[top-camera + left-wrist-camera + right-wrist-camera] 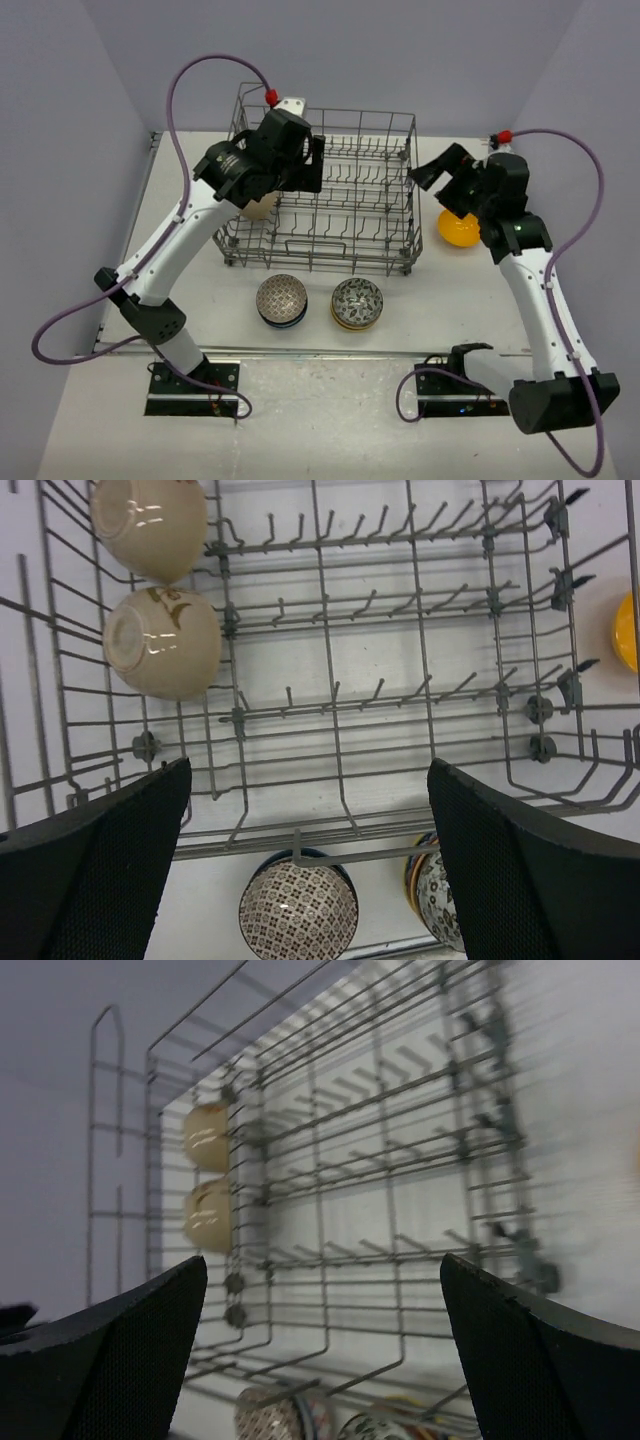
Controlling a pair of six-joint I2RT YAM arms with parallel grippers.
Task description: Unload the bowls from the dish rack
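Item 1, dish rack (330, 200): a rectangular basket of thin grey metal wire, with rows of short upright tines, small round wheels on the lower rail and a tall looped handle at the far left corner. You find it on the white worktop (470, 290), toward the far middle

Item 2, marked beige bowl (165, 640): round, smooth glazed ceramic with a brown mark. It lies tipped on its side among the tines at the rack's left end

Item 3, plain beige bowl (150, 520): same shape and glaze, just beside item 2 in the same row

Item 4, orange-yellow bowl (457, 230): glossy and round, on the worktop just outside the rack's right end, partly hidden by your right arm

Item 5, left stack (282, 300): patterned bowls on the worktop in front of the rack; the top one carries a fine brown-and-white lattice

Item 6, right stack (357, 303): near item 5 but apart from it, with a mottled grey-white top bowl

Item 7, left claw (308, 770): black, finely textured fingers spread wide apart and empty, over the rack's left part

Item 8, right claw (322, 1263): the same black fingers, spread wide and empty, by the rack's right end; that view is blurred
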